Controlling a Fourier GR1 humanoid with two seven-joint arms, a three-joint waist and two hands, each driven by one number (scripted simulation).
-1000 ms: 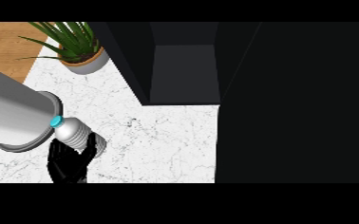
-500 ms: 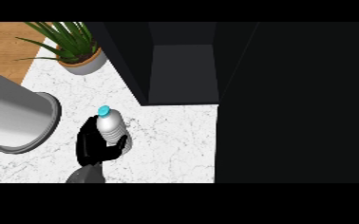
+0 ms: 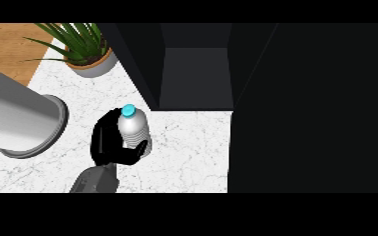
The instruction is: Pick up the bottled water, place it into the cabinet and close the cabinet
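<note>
The left hand (image 3: 111, 145) is curled round the bottled water (image 3: 133, 131), cap up, above the counter (image 3: 184, 155). The open cabinet (image 3: 193, 80) lies at one o'clock: keep the bottle upright, clearing its left wall

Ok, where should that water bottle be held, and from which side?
Grip the bottled water round its ribbed middle, below the blue cap, from the side away from the open cabinet. It stands upright and slim, easy to wrap. The hand holds it that way, leaving the cabinet side free.
</note>
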